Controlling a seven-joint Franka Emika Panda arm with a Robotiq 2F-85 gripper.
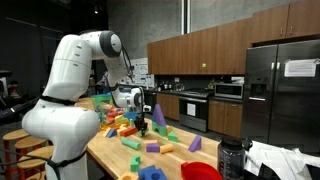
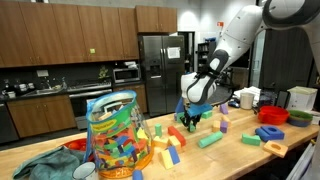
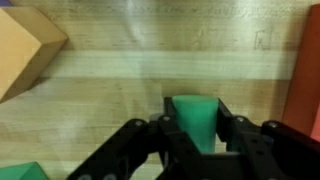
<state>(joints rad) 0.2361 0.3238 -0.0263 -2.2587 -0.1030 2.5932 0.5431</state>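
In the wrist view my gripper [image 3: 196,118] is shut on a green block [image 3: 195,115], which fills the gap between the two black fingers above the pale wooden counter [image 3: 130,75]. A tan wooden block [image 3: 25,50] lies at the upper left, a red block [image 3: 307,80] at the right edge, and another green block [image 3: 22,172] at the bottom left. In both exterior views the gripper [image 1: 141,126] [image 2: 190,119] hangs just above the counter among scattered coloured blocks; the held block is too small to make out there.
Many coloured blocks [image 1: 150,146] litter the counter. A clear bag full of blocks [image 2: 118,135] stands near its end beside a green cloth [image 2: 40,165]. A red bowl [image 1: 200,172], red and blue bowls [image 2: 275,116] and a fridge [image 1: 283,90] are also in view.
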